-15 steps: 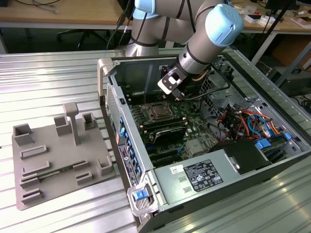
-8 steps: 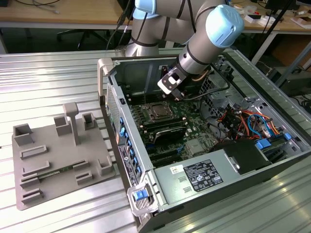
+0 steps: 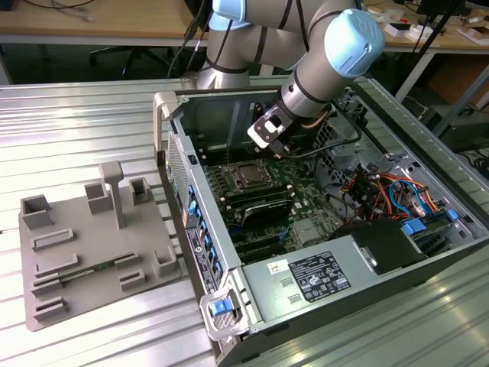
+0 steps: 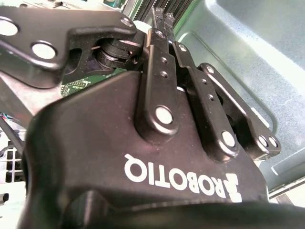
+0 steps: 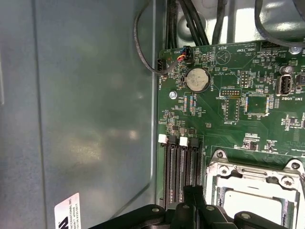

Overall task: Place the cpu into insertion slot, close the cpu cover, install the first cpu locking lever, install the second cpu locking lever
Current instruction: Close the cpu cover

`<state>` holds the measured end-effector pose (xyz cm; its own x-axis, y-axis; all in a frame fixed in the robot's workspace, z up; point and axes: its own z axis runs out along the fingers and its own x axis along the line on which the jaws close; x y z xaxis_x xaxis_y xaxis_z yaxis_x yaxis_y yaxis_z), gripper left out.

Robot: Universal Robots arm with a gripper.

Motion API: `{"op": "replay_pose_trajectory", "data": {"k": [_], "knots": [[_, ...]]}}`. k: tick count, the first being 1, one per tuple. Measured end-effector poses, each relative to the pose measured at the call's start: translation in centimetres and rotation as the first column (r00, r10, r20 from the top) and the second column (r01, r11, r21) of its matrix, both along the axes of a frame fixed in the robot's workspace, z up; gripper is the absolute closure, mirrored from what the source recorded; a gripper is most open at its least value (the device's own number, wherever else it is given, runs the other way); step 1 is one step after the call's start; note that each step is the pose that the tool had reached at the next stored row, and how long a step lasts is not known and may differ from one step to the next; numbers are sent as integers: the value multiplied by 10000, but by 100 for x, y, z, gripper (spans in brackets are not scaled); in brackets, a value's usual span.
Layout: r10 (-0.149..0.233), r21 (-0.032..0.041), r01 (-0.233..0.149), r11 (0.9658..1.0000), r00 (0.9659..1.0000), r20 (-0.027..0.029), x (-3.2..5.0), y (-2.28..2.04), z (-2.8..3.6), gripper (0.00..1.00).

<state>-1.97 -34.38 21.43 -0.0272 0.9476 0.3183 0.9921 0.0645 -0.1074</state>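
Note:
In the exterior view my gripper [image 3: 280, 147] hangs inside the open computer case [image 3: 170, 115], just above and behind the insertion slot [image 3: 248, 177]. The cpu [image 3: 248, 176] lies in it as a silver-grey square, and the cpu cover [image 3: 236, 170] frames it, lying flat. The first wrist view shows the cover's silver frame [image 5: 252, 174] around the pale cpu top [image 5: 240, 200]. Beside it are my gripper's [image 5: 194, 192] dark fingers. In the second wrist view the gripper [image 4: 162, 16] is shut with nothing between the fingertips. I cannot make out how the locking levers stand.
Long black memory slots [image 5: 181, 167] run beside the socket, with a coin battery [image 5: 197, 79] and cables [image 5: 143, 43] farther along the green board. A silver-grey power supply [image 3: 309, 279] and wire bundles [image 3: 382, 191] fill the case's near side. A grey fixture plate [image 3: 92, 252] lies at the exterior view's left.

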Motion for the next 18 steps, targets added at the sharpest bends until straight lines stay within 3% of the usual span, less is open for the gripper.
{"op": "replay_pose_trajectory", "data": {"k": [8,18], "knots": [[0,237,0,9997,10000,0,0,0,0,89],[0,584,0,9983,10000,0,0,-1,0,89]]}}
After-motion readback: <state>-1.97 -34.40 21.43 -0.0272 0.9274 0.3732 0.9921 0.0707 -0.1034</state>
